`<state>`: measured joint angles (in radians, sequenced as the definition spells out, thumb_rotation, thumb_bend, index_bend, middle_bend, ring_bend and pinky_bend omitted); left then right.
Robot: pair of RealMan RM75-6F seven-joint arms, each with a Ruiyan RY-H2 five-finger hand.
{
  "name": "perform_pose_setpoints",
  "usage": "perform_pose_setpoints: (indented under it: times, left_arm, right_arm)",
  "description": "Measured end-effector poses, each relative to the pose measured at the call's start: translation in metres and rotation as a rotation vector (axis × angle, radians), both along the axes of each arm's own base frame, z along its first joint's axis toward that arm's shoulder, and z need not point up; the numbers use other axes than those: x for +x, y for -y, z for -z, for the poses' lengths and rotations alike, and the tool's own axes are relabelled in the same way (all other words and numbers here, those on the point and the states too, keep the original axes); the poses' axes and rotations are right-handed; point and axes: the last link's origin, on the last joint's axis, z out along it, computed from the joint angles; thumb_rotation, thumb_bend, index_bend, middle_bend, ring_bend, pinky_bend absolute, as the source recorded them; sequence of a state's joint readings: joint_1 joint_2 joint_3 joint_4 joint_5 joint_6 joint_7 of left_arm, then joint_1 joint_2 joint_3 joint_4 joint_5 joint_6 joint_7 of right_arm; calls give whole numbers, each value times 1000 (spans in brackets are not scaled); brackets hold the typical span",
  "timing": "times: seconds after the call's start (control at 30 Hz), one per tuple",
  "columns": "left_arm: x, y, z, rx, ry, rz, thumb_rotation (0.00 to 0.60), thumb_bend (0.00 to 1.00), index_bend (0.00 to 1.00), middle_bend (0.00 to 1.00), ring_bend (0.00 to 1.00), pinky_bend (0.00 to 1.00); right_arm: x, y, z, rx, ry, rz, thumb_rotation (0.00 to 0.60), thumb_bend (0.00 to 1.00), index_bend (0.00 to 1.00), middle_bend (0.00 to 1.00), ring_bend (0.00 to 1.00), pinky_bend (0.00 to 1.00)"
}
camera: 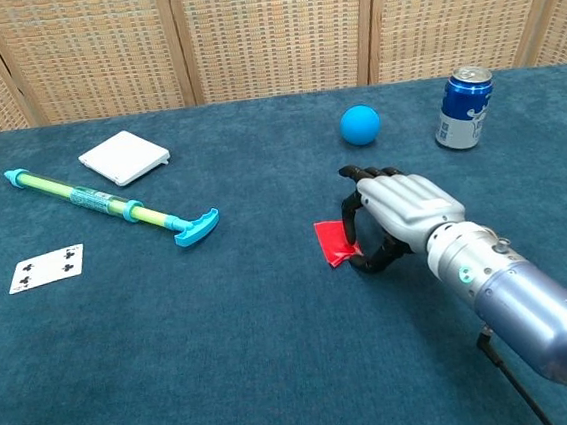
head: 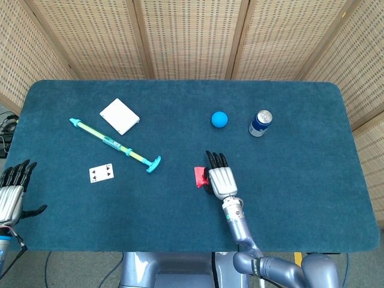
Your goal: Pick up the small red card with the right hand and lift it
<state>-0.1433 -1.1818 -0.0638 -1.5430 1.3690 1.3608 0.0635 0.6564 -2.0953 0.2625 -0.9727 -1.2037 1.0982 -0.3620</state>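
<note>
The small red card [head: 198, 176] [camera: 333, 243] lies low on the blue table cloth, near the middle front. My right hand [head: 219, 179] [camera: 405, 210] sits just right of it, palm down. One fingertip curls down onto the card's right edge and the thumb closes in from below, so the card's right edge is pinched. The other fingers point toward the far side. My left hand [head: 12, 191] hangs off the table's left edge with fingers spread and holds nothing; the chest view does not show it.
A blue ball [head: 219, 119] [camera: 360, 125] and a blue can [head: 260, 123] [camera: 463, 107] stand beyond the right hand. Further left are a white box [head: 119, 116] [camera: 123, 157], a teal and yellow stick toy [head: 114, 144] [camera: 112, 204] and a playing card [head: 101, 173] [camera: 47, 267].
</note>
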Motion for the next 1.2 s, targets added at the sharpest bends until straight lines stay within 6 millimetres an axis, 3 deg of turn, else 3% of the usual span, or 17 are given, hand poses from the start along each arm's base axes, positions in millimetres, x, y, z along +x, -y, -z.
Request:
perform_pose_setpoints:
  times: [0.43, 1.2]
  left_arm:
    - [1, 0, 0, -3, 5, 5, 600, 76, 0, 0, 0, 0]
    - [1, 0, 0, -1, 8, 5, 600, 75, 0, 0, 0, 0]
  right_arm:
    - [-1, -3, 3, 29, -13, -9, 600, 582, 599, 55, 0, 29]
    - [7, -2, 2, 27, -10, -27, 600, 596, 655, 102, 0, 29]
